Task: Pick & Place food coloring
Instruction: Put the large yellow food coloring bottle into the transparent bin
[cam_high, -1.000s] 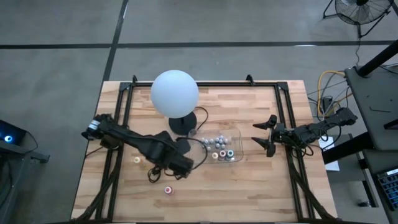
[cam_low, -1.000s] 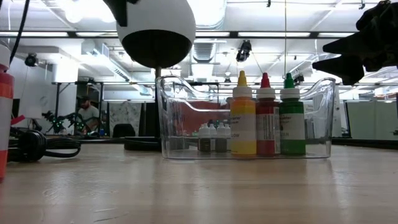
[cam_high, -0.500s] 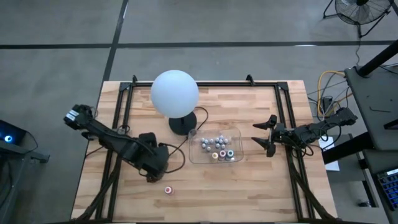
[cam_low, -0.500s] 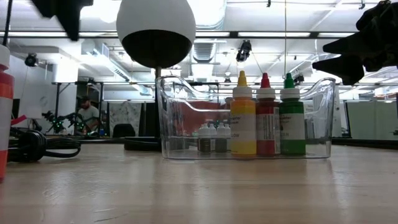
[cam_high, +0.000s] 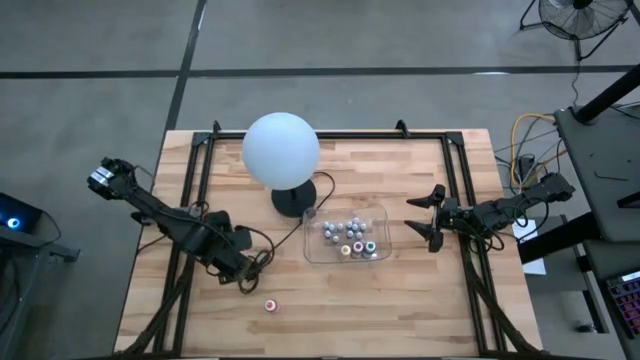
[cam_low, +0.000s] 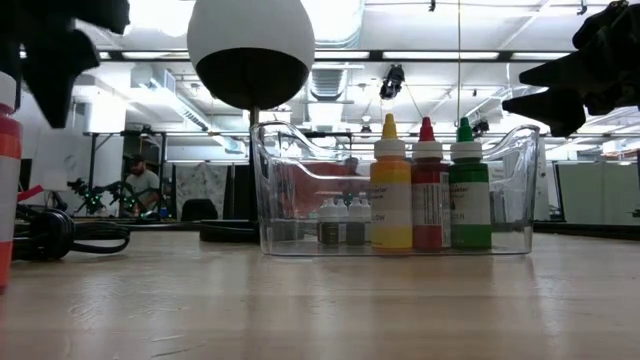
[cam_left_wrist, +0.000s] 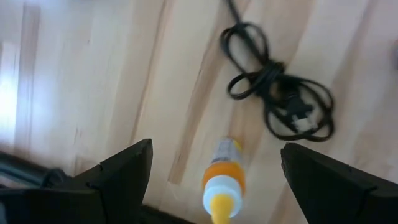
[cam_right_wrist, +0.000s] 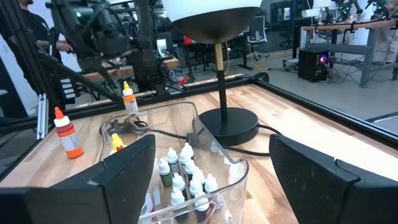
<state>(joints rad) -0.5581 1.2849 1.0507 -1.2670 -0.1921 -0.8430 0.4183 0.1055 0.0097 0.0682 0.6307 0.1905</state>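
The left gripper (cam_high: 243, 272) hangs over the tabletop (cam_high: 400, 290) left of the clear plastic tray (cam_high: 381, 217), fingers spread wide, holding nothing. An orange food coloring bottle (cam_left_wrist: 222, 180) stands directly below it, beside a coiled black cord (cam_left_wrist: 280, 102). A second loose bottle (cam_high: 269, 305) stands nearer the front edge. The remaining dropper bottles (cam_high: 347, 236) stand inside the tray, beside the globe lamp (cam_high: 281, 149). The right gripper (cam_high: 421, 214) waits right of the tray, fingers apart and empty.
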